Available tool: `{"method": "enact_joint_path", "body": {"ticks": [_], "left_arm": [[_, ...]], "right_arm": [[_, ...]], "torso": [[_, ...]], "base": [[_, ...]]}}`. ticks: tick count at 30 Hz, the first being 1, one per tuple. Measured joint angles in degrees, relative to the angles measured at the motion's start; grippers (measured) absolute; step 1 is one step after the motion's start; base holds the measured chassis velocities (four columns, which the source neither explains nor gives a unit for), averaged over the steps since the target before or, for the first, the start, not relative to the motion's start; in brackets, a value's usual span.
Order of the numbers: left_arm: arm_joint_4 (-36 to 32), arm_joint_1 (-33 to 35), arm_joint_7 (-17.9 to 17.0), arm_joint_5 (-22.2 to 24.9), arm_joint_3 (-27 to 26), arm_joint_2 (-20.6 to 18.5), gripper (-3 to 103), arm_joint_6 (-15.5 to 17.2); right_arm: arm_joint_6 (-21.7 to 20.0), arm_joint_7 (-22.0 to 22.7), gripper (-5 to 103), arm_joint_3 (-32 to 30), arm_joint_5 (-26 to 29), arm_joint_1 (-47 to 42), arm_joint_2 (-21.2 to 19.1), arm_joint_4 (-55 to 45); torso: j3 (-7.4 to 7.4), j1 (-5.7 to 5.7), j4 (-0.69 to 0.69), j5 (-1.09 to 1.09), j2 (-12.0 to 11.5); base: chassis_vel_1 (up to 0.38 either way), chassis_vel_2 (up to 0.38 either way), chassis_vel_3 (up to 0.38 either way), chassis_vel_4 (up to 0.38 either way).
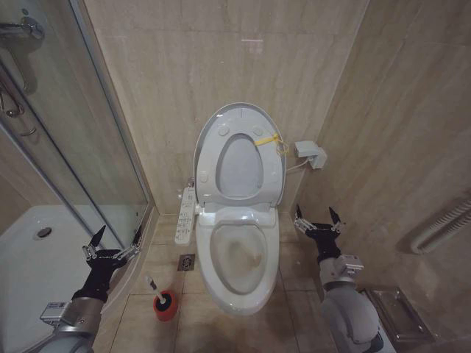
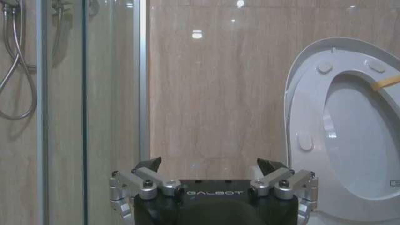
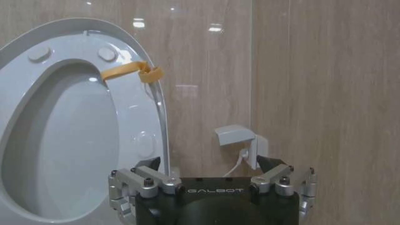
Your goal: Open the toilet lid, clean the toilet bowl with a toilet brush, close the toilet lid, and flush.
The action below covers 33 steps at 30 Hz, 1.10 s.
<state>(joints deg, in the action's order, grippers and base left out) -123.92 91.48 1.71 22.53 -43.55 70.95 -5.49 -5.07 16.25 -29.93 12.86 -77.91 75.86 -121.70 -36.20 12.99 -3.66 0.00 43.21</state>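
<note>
The toilet lid [image 1: 237, 118] stands raised — brushing comes next. Both end effectors, left [image 1: 112, 243] and right [image 1: 317, 220], hang spread and empty; the left must reach the toilet brush [image 1: 160, 294].

White toilet lid [image 1: 239, 118], white toilet bowl [image 1: 239, 294], yellow tie [image 1: 269, 141], red holder [image 1: 165, 307]

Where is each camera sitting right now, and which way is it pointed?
Head view: on the head, looking down at the open toilet bowl, toilet brush and both arms.
Left wrist view: behind the left tool, open, facing the wall and shower glass.
Right wrist view: behind the right tool, open, facing the wall and socket box.
All three share the raised toilet lid and seat ring's yellow tie.
</note>
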Motion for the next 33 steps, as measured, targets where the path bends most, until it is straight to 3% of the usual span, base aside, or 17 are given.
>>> {"method": "enact_joint_path", "body": {"ticks": [33], "left_arm": [[0.0,0.0,0.0,0.0,0.0,0.0,100,0.0]], "right_arm": [[0.0,0.0,100,0.0,0.0,0.0,0.0,0.0]], "torso": [[0.02,-0.04,-0.01,0.00,0.0]], "base": [[0.006,-0.003,-0.003,0.005]]}}
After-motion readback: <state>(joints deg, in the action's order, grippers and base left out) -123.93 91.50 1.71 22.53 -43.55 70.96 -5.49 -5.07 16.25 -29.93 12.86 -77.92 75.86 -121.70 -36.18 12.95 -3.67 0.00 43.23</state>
